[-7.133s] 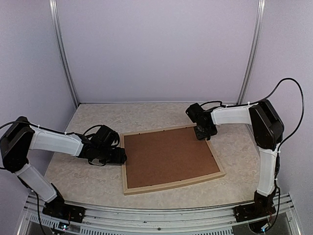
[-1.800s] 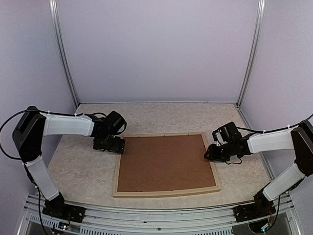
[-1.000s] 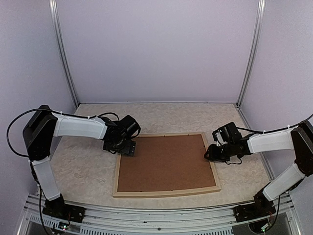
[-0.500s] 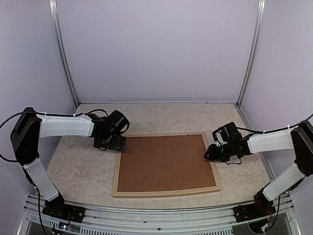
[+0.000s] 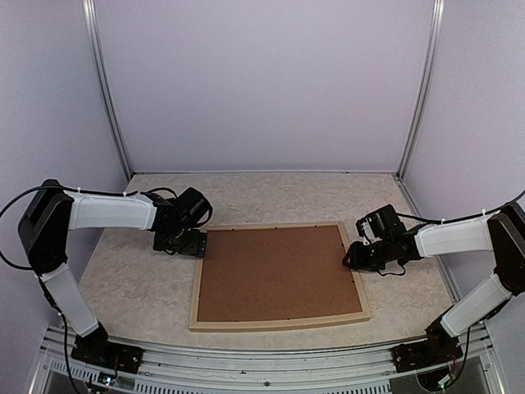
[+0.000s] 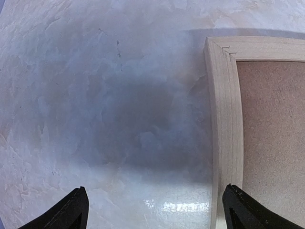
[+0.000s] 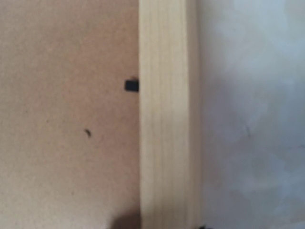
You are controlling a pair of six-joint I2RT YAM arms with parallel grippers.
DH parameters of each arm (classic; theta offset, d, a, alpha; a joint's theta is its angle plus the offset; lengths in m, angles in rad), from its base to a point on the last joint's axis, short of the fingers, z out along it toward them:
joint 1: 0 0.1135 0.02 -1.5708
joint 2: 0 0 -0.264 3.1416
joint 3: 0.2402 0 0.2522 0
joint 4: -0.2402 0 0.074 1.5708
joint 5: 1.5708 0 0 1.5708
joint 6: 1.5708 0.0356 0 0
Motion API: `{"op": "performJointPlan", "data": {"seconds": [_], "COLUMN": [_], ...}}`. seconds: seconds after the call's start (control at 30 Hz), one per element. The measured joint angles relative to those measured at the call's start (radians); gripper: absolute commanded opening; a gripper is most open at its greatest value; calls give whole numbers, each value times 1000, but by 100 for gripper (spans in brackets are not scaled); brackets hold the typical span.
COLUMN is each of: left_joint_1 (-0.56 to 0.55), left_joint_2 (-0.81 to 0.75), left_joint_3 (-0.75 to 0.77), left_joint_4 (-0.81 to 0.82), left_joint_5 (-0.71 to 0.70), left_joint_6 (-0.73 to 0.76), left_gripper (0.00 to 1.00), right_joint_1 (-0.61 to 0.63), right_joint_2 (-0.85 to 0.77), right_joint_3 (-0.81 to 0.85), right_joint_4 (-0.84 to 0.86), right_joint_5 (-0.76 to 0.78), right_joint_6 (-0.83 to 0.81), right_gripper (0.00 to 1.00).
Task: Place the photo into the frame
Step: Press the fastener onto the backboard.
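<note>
The left gripper (image 5: 187, 245) has been drawn back off the frame (image 5: 279, 322) and is held just beside its far left corner, fingers (image 6: 71, 214) spread wide above the table (image 5: 139, 287). The frame is laid flat, filled by a brown backing board (image 5: 279, 271). The right gripper (image 5: 354, 256) is set at the right rail; its fingers are partly open.

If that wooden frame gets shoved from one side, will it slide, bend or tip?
Probably slides rather than tips: the frame lies flat and wide on the smooth-looking table. Likely stiff, given wooden rails and the backing board filling it. A push off-centre might swivel it.
</note>
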Motion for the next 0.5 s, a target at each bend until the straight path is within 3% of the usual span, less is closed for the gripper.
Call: {"op": "performJointPlan", "data": {"seconds": [0.5], "left_joint_1": [-35], "left_joint_2": [38], "left_joint_3": [8], "left_joint_4": [28], "left_joint_5": [-16], "left_joint_6": [-6], "left_gripper": [97], "right_joint_1": [0], "right_joint_2": [0], "right_joint_3": [0], "right_joint_4": [1], "right_joint_5": [0], "right_joint_6": [0], "right_gripper": [39]}}
